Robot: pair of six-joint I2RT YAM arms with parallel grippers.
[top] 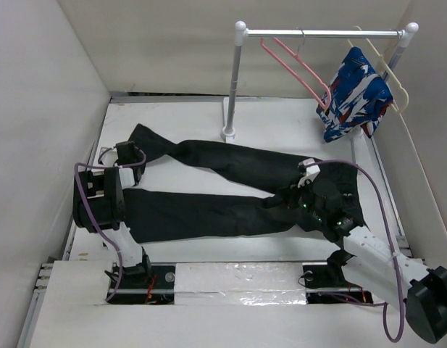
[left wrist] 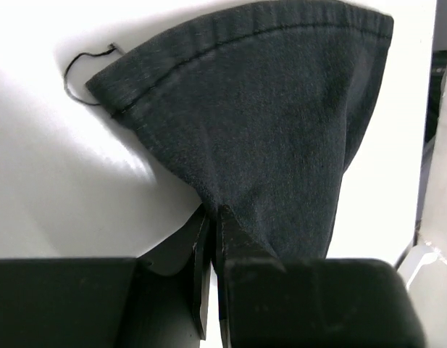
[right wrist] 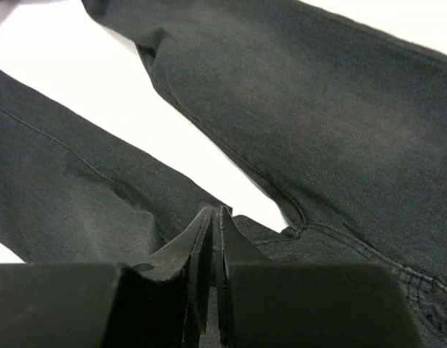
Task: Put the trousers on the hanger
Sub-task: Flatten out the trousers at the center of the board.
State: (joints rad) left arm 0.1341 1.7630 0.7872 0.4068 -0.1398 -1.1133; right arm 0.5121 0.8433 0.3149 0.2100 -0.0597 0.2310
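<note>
The black trousers lie flat on the white table, legs pointing left, waist at the right. My left gripper is at the hem end of the far leg. In the left wrist view it is shut on a pinch of the leg cloth, which tents toward the tips. My right gripper is at the crotch. In the right wrist view it is shut on the cloth where the two legs meet. The pink hanger hangs empty on the rail.
A white clothes rail on a post stands at the back right. A cream hanger on it bears a blue-white-red garment. White walls close in the table on the left, back and right.
</note>
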